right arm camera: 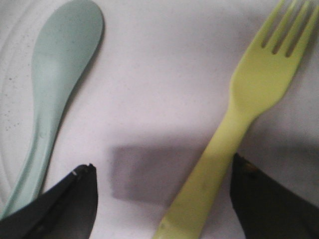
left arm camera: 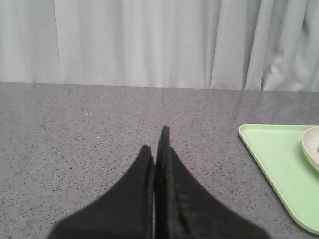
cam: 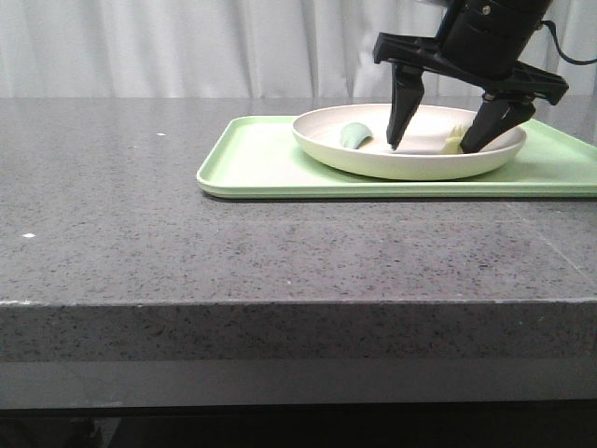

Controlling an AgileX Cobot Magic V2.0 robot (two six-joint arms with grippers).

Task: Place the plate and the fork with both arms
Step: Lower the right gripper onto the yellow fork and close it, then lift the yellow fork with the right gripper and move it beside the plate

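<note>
While fork (right arm camera: pixel 249 99) lies flat in plate (cam: pixel 410 163) on tray (cam: pixel 261 159), handle end betw. wide-spread fingers of R gripper (cam: pixel 438 145), nearer one finger, L gripper (left arm camera: pixel 157 149) sits closed, empty, well apart.

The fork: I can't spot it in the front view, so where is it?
The fork lies inside the plate on the green tray, right of the green spoon, between the right gripper's open fingers.

Speckled dark grey counter (cam: pixel 140 215), light-green tray (cam: pixel 252 159), cream-white plate (cam: pixel 401 163), pale-yellow fork (right arm camera: pixel 249 109), muted grey-green spoon (right arm camera: pixel 60 64), black right gripper (cam: pixel 446 135) and left gripper (left arm camera: pixel 158 149), white pleated curtain (left arm camera: pixel 149 40)
</note>
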